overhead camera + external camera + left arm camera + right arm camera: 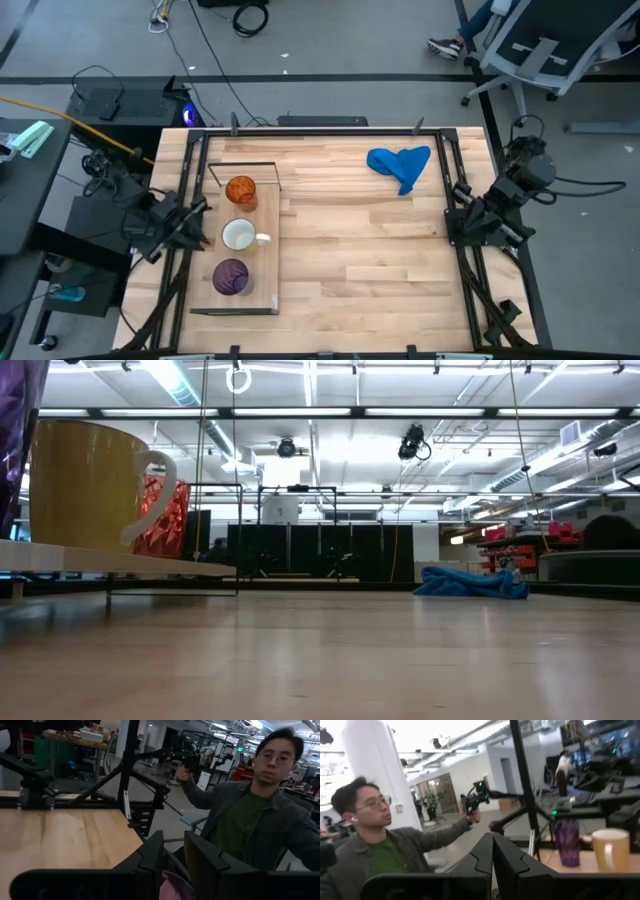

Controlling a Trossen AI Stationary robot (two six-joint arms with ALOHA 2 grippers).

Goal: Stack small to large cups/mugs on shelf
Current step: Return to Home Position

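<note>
Three vessels stand in a row on the shelf [262, 300], a pale board at the table's left. The orange cup [241, 190] is farthest, the white mug [238, 236] is in the middle with its handle pointing right, and the purple cup [231, 276] is nearest. In the low view the purple cup [18, 430], mug [88, 485] and orange cup [165, 515] rest by their bases on the shelf board [150, 564]. My left gripper [198, 231] [173, 842] waits at the table's left edge beside the shelf, slightly open. My right gripper [458, 222] [492, 839] waits at the right edge, shut.
A crumpled blue cloth [400, 164] [470, 582] lies at the far right of the table. The plank tabletop [370, 260] stretches between the shelf and the right arm. A person [250, 815] [375, 840] beyond the table holds up a dark handheld device.
</note>
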